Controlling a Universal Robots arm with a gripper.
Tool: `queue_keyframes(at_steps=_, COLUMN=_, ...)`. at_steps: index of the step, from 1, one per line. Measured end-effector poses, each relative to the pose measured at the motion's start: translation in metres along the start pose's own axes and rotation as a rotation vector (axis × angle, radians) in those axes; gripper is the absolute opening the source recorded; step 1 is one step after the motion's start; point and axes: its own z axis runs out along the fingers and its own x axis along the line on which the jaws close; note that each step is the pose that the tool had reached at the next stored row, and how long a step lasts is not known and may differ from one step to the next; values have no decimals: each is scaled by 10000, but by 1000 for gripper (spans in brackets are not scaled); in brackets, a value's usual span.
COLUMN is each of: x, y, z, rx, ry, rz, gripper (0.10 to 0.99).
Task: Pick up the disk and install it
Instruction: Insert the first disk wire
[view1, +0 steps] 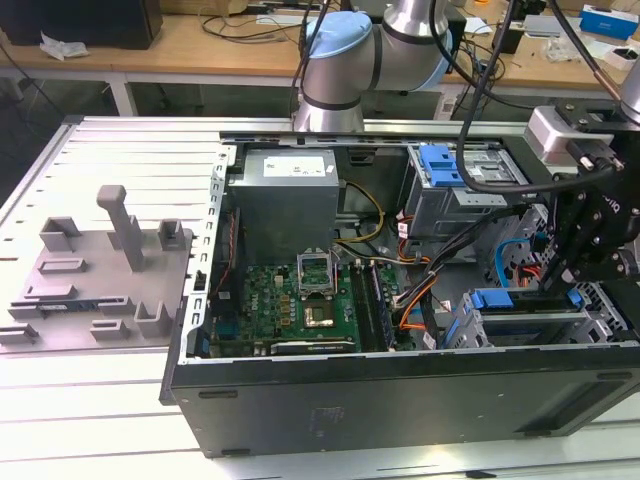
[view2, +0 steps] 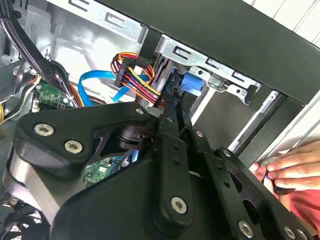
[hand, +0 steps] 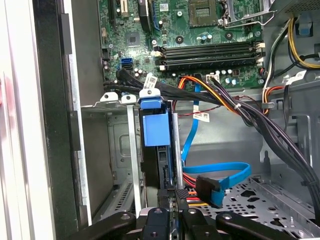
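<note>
The gripper (hand: 172, 200) reaches down into the open computer case (view1: 400, 400) at the exterior view's right, over the lower drive cage (view1: 530, 325). In the first wrist view its two black fingers (hand: 165, 197) stand nearly together, closed on the thin edge of the disk (hand: 159, 165), which stands on edge in a slot of the cage, its blue carrier (hand: 154, 127) rising above the dark body. In the second wrist view the fingers run side by side to a smaller blue piece (view2: 192, 85) at the disk's other end, next to a bundle of red, yellow and black wires (view2: 135, 75). A flat blue cable (hand: 220, 177) lies just beside the fingers on the case floor. The motherboard (view1: 290, 300) lies beyond the cage. A person's hand (view2: 290, 167) rests outside the case wall, near the arm.
</note>
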Motion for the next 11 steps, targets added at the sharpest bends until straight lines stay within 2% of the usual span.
queue_keyframes(at_steps=11, x=7, y=-6, z=37, rx=-2, ry=-1, rz=0, gripper=169)
